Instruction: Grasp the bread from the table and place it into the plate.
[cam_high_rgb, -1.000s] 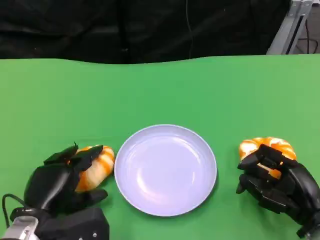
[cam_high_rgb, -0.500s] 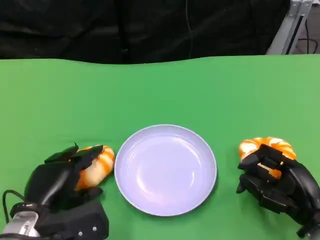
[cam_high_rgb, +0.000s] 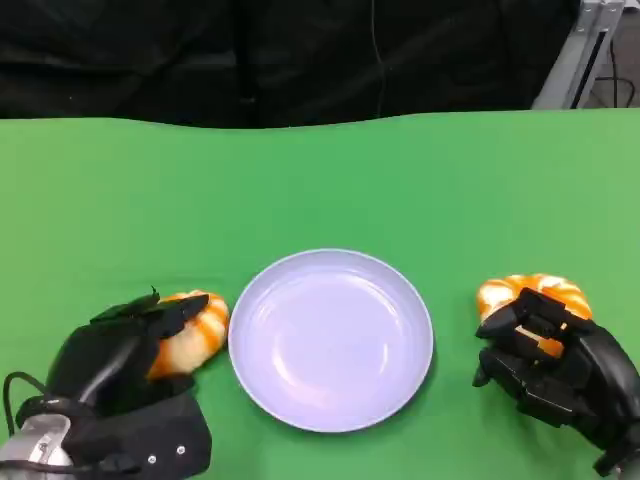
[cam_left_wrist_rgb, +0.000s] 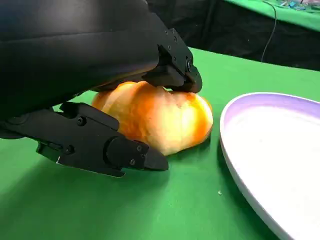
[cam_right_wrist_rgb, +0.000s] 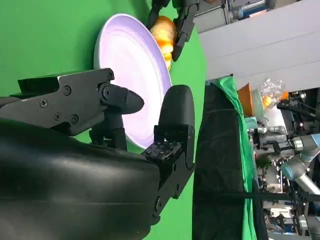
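Left hand open around bread left of plate; right hand curled over another bread, grip unclear.

Left hand open around bread beside plate.

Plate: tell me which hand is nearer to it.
Left. The left hand sits over a bread roll right beside the plate rim; the right hand rests farther off, with green table between.
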